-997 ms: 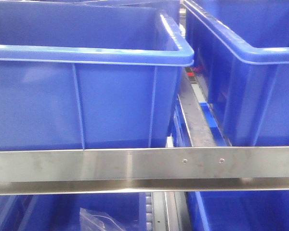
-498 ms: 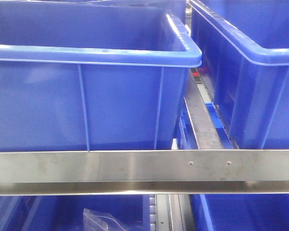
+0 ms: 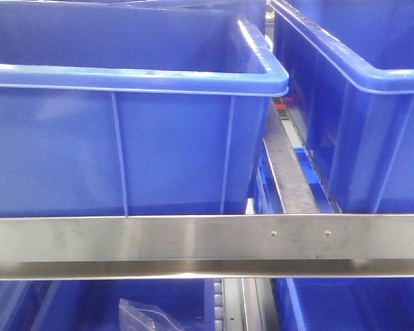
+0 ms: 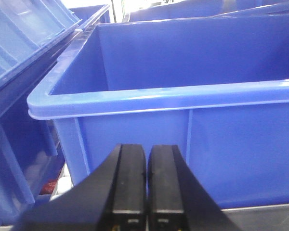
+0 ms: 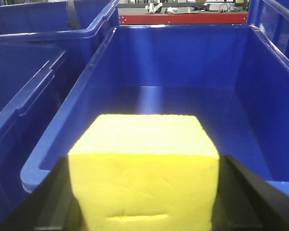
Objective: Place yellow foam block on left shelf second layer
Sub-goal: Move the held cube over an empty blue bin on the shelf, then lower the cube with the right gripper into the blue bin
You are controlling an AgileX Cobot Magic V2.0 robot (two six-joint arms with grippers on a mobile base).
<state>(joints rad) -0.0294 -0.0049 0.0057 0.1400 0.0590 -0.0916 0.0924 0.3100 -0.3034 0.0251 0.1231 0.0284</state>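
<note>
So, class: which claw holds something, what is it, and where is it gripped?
The right claw grips the yellow foam block by its two side faces; the left claw is shut and empty.

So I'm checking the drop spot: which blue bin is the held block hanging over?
The open blue bin straight ahead of the right gripper; the yellow foam block sits above its near rim, neighbouring bins lie off to the sides.

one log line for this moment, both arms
left gripper shut, empty, facing blue bin | right gripper holds yellow foam block over open bin

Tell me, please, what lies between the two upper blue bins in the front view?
In the front view, a grey metal rail runs back through the gap between the left bin and the right bin, with something small and red at its far end.
</note>
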